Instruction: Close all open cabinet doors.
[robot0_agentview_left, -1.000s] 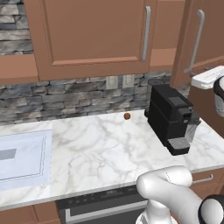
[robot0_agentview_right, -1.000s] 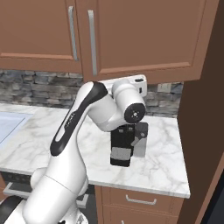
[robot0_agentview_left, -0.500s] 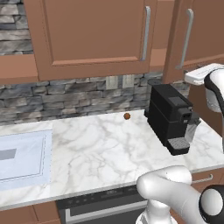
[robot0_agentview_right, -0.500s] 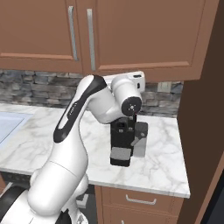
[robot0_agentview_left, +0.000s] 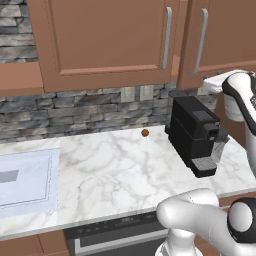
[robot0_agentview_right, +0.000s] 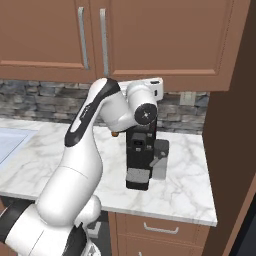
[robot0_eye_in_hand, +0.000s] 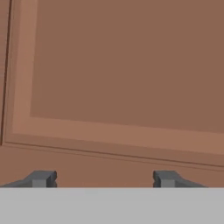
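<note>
So the hand was parked flat against a cabinet door (robot0_eye_in_hand: 127, 74)
Gripper (robot0_eye_in_hand: 103, 178) fingers spread wide at 6 o'clock, pinching nothing, door panel filling 12, already shoving it shut

A chunky white arm (robot0_agentview_right: 82, 165) is seen, all smooth rounded shells. Joints are capped in dark grey discs, and a black stripe is run along the upper link. Two small dark grey fingertips (robot0_eye_in_hand: 41, 178) are shown.
</note>
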